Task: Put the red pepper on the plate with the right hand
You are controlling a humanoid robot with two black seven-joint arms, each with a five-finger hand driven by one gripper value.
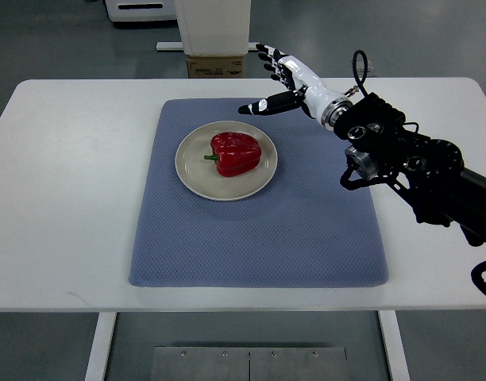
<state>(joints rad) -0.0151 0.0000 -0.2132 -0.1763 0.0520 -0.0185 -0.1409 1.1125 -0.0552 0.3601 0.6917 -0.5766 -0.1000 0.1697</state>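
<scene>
Quilted blue mat (259,238), glossy lobed red pepper (236,153)

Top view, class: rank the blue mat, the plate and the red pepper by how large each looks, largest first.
1. blue mat
2. plate
3. red pepper
None look alike in size.

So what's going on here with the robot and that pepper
A glossy red bell pepper lies on a round beige plate, which sits on a blue-grey textured mat on the white table. The robot's right hand hovers beyond the plate with fingers spread, holding nothing and clear of the pepper. The placement looks done. The left arm is out of view.
</scene>
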